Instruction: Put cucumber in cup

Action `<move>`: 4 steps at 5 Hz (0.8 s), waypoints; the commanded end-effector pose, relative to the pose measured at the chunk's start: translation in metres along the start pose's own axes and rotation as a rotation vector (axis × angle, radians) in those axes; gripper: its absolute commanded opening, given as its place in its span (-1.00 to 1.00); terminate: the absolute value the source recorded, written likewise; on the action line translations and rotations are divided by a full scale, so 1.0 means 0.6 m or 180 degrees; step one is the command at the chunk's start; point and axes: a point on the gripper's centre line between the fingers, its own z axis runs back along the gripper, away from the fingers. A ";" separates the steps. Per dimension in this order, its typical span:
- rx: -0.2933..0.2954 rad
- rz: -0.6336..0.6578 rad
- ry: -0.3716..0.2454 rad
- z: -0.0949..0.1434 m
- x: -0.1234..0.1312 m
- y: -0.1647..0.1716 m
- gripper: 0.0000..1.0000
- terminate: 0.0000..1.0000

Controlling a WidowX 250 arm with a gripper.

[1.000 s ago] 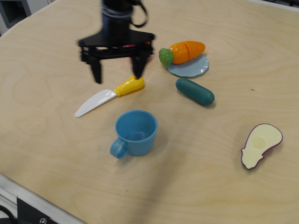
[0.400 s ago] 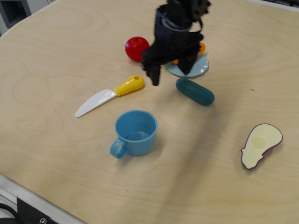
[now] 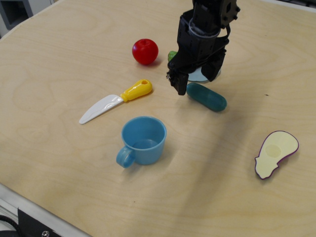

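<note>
The dark teal cucumber (image 3: 207, 97) lies on the wooden table, right of centre, angled down to the right. The light blue cup (image 3: 143, 139) stands upright and empty in front of it to the left, handle toward the front left. My black gripper (image 3: 196, 82) is open, with its fingers spread, just above and behind the cucumber's left end. One fingertip (image 3: 181, 88) hangs close beside that end. Nothing is held.
A red tomato (image 3: 145, 51) sits at the back left. A white knife with a yellow handle (image 3: 116, 101) lies left of the cucumber. The pale blue plate (image 3: 196, 75) and the carrot's green top (image 3: 171, 55) are mostly hidden behind the gripper. A halved eggplant (image 3: 276, 153) lies at the right.
The gripper has moved right from over the knife handle to above the cucumber's left end, uncovering the tomato and now hiding the carrot and plate. No object has moved.
</note>
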 end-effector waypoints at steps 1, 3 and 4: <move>-0.0189 0.0218 0.0272 0.010 0.018 -0.023 1.00 -1.00; -0.0206 0.0119 0.0465 -0.017 0.015 -0.024 1.00 -1.00; -0.0227 0.0133 0.0484 -0.023 0.016 -0.022 -1.00 -1.00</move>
